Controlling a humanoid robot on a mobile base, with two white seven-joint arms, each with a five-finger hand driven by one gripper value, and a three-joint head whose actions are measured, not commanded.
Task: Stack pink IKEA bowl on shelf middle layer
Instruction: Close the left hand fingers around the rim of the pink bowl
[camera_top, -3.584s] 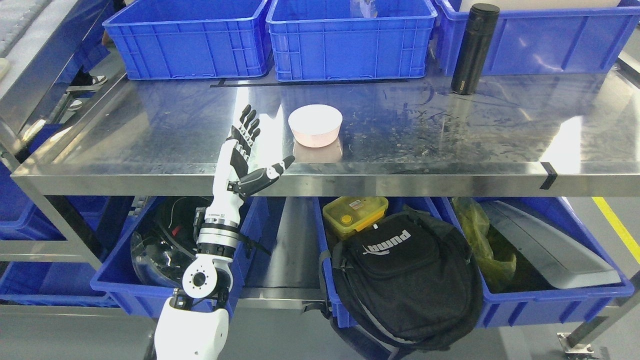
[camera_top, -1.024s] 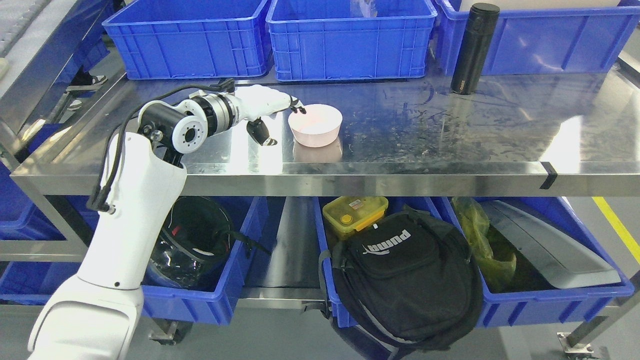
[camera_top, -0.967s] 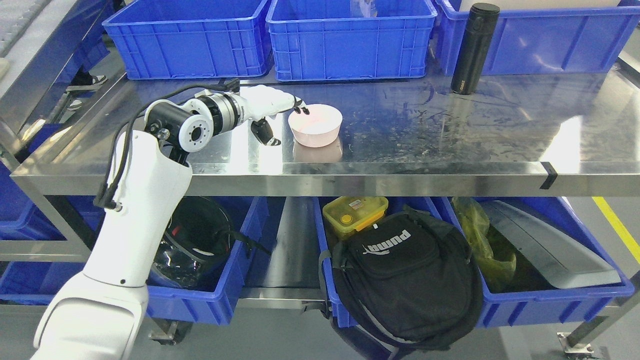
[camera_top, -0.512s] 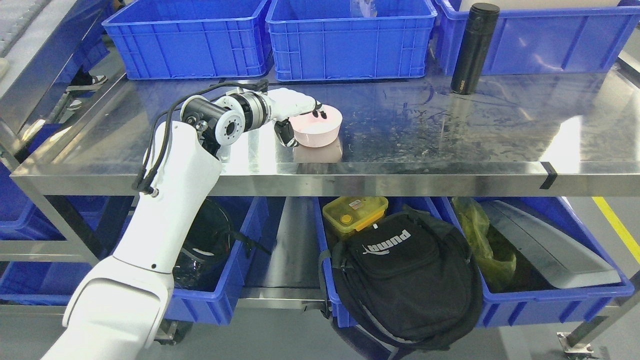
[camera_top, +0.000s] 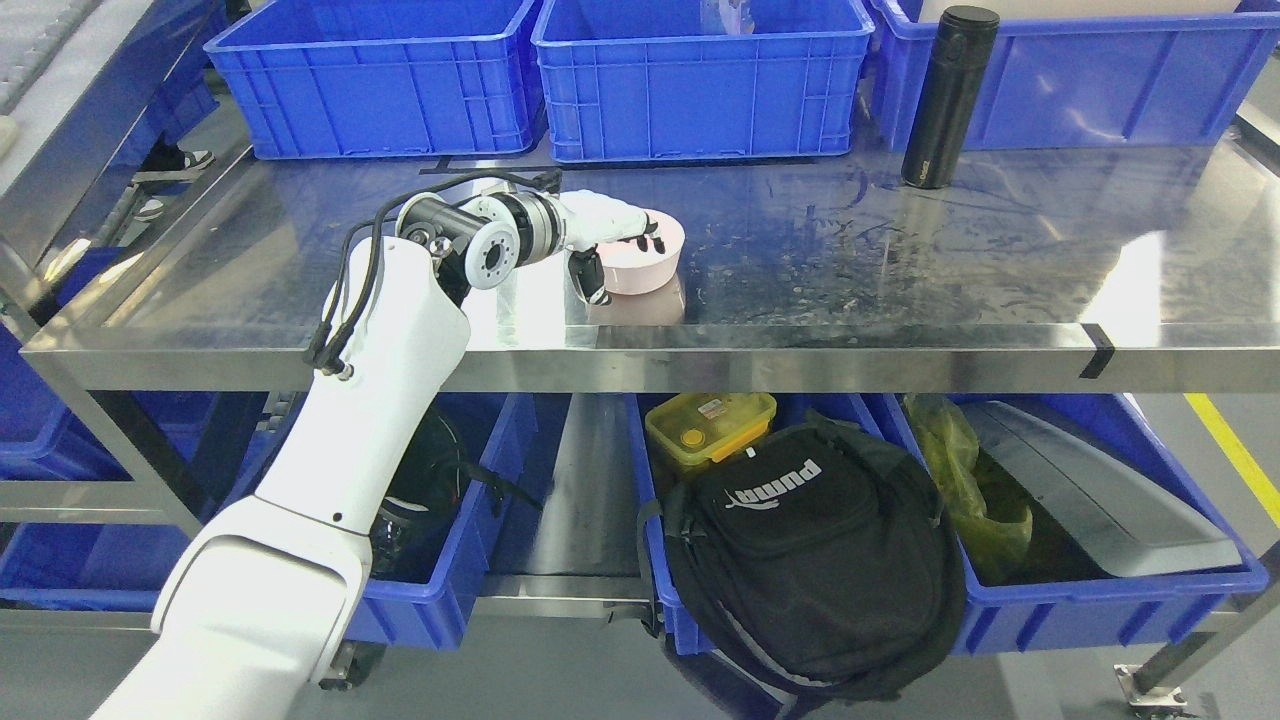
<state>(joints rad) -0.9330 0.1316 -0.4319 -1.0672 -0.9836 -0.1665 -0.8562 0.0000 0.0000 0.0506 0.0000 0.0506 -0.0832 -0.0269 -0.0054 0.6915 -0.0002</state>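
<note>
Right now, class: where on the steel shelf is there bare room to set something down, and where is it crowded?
Free: the wide stretch of steel shelf between the pink bowl and the right edge, in front of the black flask; also the patch left of the left hand. Crowded: the back row of blue crates, and around the bowl, where fingers reach over its rim.

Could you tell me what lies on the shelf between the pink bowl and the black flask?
Nothing: in the head view the steel shelf is bare between the bowl and the flask.
</note>
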